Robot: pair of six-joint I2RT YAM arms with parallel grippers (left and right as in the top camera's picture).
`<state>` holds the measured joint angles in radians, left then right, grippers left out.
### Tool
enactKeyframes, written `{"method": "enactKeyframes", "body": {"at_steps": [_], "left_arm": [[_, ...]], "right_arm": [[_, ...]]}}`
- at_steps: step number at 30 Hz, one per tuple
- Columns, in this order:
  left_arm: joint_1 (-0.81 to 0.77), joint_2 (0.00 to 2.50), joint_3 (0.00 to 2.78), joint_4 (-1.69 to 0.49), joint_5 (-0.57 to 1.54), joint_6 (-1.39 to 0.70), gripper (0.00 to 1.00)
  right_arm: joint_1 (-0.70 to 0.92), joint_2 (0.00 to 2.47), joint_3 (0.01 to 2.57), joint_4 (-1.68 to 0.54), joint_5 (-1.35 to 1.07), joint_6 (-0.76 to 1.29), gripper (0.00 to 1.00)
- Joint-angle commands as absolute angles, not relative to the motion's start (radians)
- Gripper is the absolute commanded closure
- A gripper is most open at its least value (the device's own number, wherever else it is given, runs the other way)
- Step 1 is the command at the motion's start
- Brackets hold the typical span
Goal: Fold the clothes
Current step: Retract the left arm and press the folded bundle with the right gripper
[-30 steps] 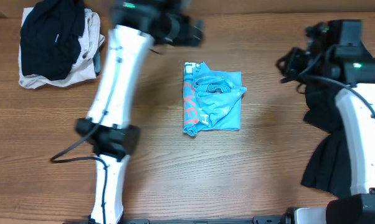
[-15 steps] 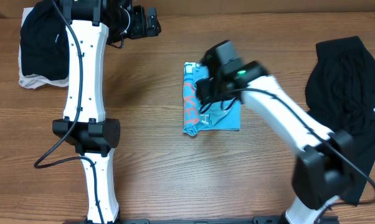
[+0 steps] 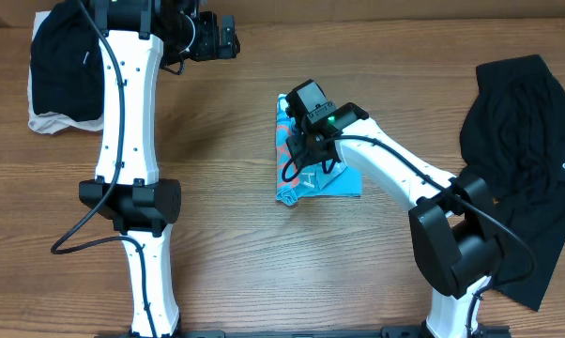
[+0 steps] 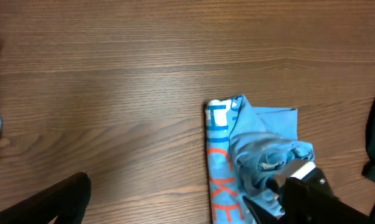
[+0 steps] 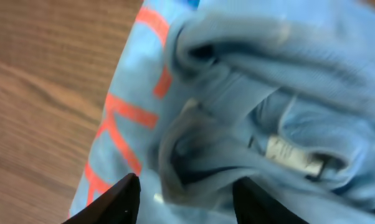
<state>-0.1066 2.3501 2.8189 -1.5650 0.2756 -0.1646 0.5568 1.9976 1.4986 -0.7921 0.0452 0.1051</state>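
- Since half a second earlier, the right gripper [image 3: 299,150] had been shifted a little toward the left edge of the blue shirt [image 3: 343,178]. The left arm had been kept where it was.
- Overhead: the blue shirt was seen lying as a rough folded bundle mid-table [image 3: 236,235], lettered edge to the left, with loose bunched cloth on top. The right gripper was parked directly over that bunched part.
- Overhead: the left gripper [image 3: 217,36] was held high at the far left, near the dark and beige clothes pile [image 3: 62,70], well apart from the shirt. A black garment [image 3: 517,141] was spread at the right edge.
- Left wrist: the shirt was seen from above with the right gripper at its lower right. Both dark fingers [image 4: 53,200] of the left gripper showed, wide apart, so it was open. Nothing was seen in it.
- Right wrist: the two fingertips [image 5: 122,199] were spread apart with blue cloth between and below them, nothing pinched yet. Orange lettering was at the left, a small white label [image 5: 293,155] at the right. The picture was blurred.
- Judged step: the messy top layer was to be gripped and tidied or refolded.
- To do it well, only the loose top fold should be pinched, not the whole stack, so that the folded layers beneath are not dragged.
- The lift should be kept low and slow. The bundle could slide on the wood, so a hold-down from the left arm would probably help.
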Motion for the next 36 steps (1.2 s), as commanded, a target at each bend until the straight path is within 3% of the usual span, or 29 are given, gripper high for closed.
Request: {"method": "enactKeyframes", "body": {"at_steps": [1,4,7,10,11,18,25,34,36], "left_arm": [[-0.105,2.343,2.816,-1.571,0.262,-0.141,0.00],[-0.105,2.343,2.816,-1.573,0.261,-0.141,0.00],[-0.105,2.343,2.816,-1.574,0.262,-0.142,0.00],[-0.105,2.343,2.816,-1.579,0.261,-0.141,0.00],[-0.105,2.343,2.816,-1.582,0.260,-0.141,0.00],[-0.105,2.343,2.816,-1.592,0.253,-0.134,0.00],[-0.105,2.343,2.816,-1.592,0.251,-0.134,0.00],[-0.105,2.343,2.816,-1.588,0.221,-0.134,0.00],[-0.105,2.343,2.816,-1.588,0.221,-0.134,0.00]], "right_arm": [[0.554,2.005,1.500,-0.765,0.090,0.100,0.48],[0.554,2.005,1.500,-0.737,0.090,0.100,0.49],[0.550,2.008,1.498,-0.706,0.101,0.105,0.61],[0.538,2.008,1.498,-0.701,0.105,0.105,0.82],[0.531,2.008,1.498,-0.705,0.105,0.106,0.95],[0.484,2.001,1.501,-0.797,0.096,0.119,0.96],[0.385,1.882,1.501,-0.966,0.006,0.268,0.96],[0.263,1.854,1.457,-1.184,-0.061,0.263,0.96],[0.250,1.854,1.426,-1.172,-0.062,0.263,0.90]]}}
